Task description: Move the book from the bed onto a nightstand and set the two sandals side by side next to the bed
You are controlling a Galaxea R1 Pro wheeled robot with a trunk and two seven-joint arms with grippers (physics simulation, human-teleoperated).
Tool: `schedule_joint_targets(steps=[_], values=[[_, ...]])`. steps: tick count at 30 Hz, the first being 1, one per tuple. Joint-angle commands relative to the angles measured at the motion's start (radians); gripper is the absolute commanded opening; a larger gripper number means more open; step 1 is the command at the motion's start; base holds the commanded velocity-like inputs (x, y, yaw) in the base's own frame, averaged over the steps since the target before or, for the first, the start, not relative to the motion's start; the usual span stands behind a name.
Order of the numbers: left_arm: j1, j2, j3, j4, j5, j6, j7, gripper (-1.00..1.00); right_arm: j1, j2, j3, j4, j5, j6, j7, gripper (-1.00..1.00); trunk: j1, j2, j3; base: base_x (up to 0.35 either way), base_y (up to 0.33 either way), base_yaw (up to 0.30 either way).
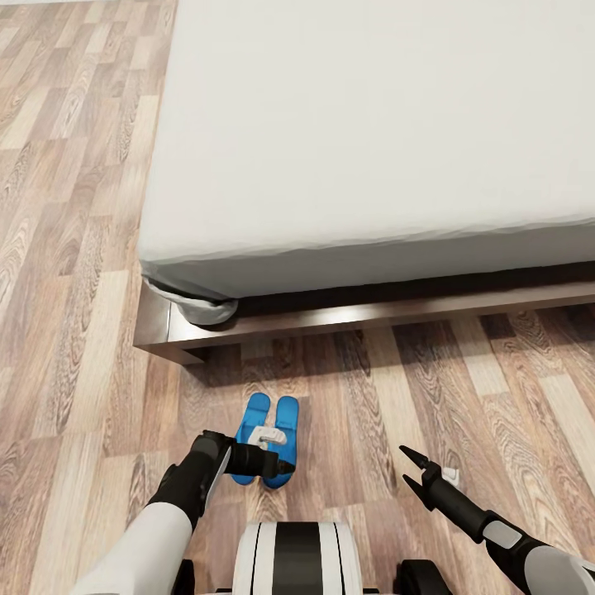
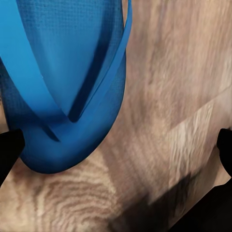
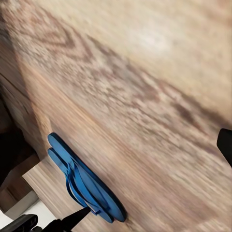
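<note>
On the plank floor (image 1: 83,248), near the bed's (image 1: 372,124) foot corner, the two sandals (image 1: 266,434) are lying side by side, touching or nearly so, toes pointing away from the dark frame. The left claw (image 1: 277,463) is hovering low over their near ends; in the left wrist view its dark fingertips (image 2: 9,147) are standing wide apart with one sandal (image 2: 67,82) between and below them, gripping nothing. The right claw (image 1: 421,475) is hanging above bare floor, well apart from the pair, prongs spread and empty; its wrist view is catching the sandals (image 3: 84,186) edge-on.

Step in hand, as I judge it: the sandal placement, at its tail end. The pair is already looking set next to the bed. Next move is likely calling for lifting the left arm straight up so it doesn't drag a strap or nudge the pair askew, then going after the book. No book or nightstand is appearing here, so the base would need to travel toward the head of the bed.

Sandals: bright blue, flat, thin soles with a fine woven texture, narrow thong straps meeting in a V at the toe. Light things, I'd guess; easily shoved by a stray finger.
</note>
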Motion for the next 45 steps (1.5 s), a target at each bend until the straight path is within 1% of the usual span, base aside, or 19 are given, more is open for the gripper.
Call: schedule_joint_targets(steps=[1,4,10,13,16,20,23,26,31,35,36,38,41,45], values=[[0.0,-0.002,0.008,-0.001,-0.011,0.005,-0.01,1.0,-0.001,-0.001,0.002,0.004,-0.009,0.008,0.003,1.0,0.0,0.0,-0.001,0.0,0.0,0.0],[0.0,-0.002,0.008,-0.001,-0.011,0.007,-0.01,1.0,-0.001,-0.001,0.002,0.004,-0.01,0.008,0.003,1.0,0.0,0.0,-0.001,0.0,0.0,0.0],[0.0,-0.002,0.007,0.0,-0.011,0.009,-0.015,1.0,-0.001,-0.001,0.002,0.004,-0.01,0.008,0.003,1.0,-0.003,0.001,0.023,0.0,0.0,0.0],[0.0,-0.002,0.014,-0.002,-0.01,0.01,-0.021,1.0,-0.001,-0.001,0.002,0.004,-0.01,0.009,0.003,1.0,-0.004,0.002,0.034,0.0,0.0,0.0],[0.0,-0.002,0.032,-0.003,-0.009,0.01,-0.026,1.0,-0.001,-0.001,0.002,0.004,-0.011,0.009,0.003,1.0,-0.006,0.003,0.046,0.0,0.0,0.0],[-0.001,-0.001,0.075,-0.004,0.002,0.01,-0.045,1.0,-0.001,0.0,0.002,0.004,-0.011,0.01,0.001,1.0,-0.007,0.003,0.061,0.0,0.0,0.0],[-0.001,0.01,0.114,-0.004,0.021,0.01,-0.097,1.0,-0.001,0.001,0.002,0.004,-0.011,0.01,0.0,1.0,-0.009,0.004,0.073,0.0,0.0,0.0],[0.0,0.026,0.144,-0.003,0.04,0.009,-0.182,1.0,-0.001,0.001,0.002,0.004,-0.011,0.01,-0.001,1.0,-0.01,0.005,0.084,0.0,0.0,0.0],[0.0,0.067,0.168,-0.003,0.053,0.007,-0.339,1.0,-0.001,0.001,0.002,0.004,-0.01,0.01,-0.001,1.0,-0.012,0.006,0.104,0.0,0.0,0.0],[0.001,0.103,0.187,-0.003,0.058,0.007,-0.427,1.0,-0.001,0.001,0.002,0.004,-0.01,0.009,-0.001,1.0,-0.014,0.007,0.119,0.0,0.0,0.0],[0.001,0.112,0.198,-0.002,0.061,0.007,-0.442,1.0,-0.001,0.001,0.002,0.004,-0.011,0.009,-0.002,1.0,-0.015,0.007,0.123,0.0,0.0,0.0],[0.003,0.126,0.231,0.002,0.069,0.007,-0.463,1.0,-0.001,0.001,0.002,0.004,-0.011,0.008,-0.003,1.0,-0.015,0.008,0.131,0.0,0.0,0.0],[0.007,0.139,0.302,0.008,0.084,0.006,-0.481,1.0,-0.001,0.001,0.002,0.004,-0.011,0.008,-0.004,1.0,-0.017,0.008,0.142,0.0,0.0,0.0],[0.013,0.148,0.402,0.017,0.093,0.005,-0.491,1.0,-0.001,0.001,0.002,0.004,-0.01,0.007,-0.005,1.0,-0.019,0.009,0.158,0.0,0.0,0.0]])
